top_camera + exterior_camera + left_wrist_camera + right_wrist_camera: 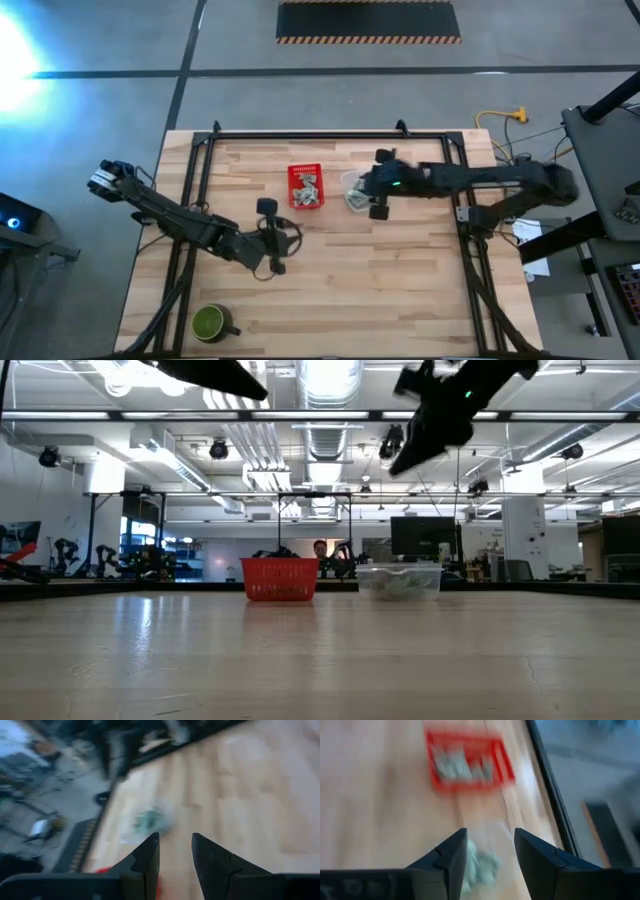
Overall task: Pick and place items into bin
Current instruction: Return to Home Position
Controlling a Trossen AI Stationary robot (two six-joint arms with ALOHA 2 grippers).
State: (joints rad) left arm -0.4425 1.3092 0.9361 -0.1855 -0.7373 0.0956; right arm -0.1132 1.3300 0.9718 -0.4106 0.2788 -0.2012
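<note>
The items are small pale green-and-white crumpled pieces. Some lie in the red basket (306,187) (280,578) (469,764); others fill a clear tub (354,192) (400,581) just right of it. My right gripper (368,186) (400,460) (490,855) hangs open, high above the tub, and the pieces (481,865) show blurred beneath its fingers. My left gripper (275,238) (175,855) is open above bare table, nearer than the basket, and points toward the tub (147,820).
A green mug (210,322) stands near the table's near left corner. A black frame (300,135) runs along the table's far and side edges. Bare wood lies between the basket and the near edge. A person shows far behind the basket in the low view.
</note>
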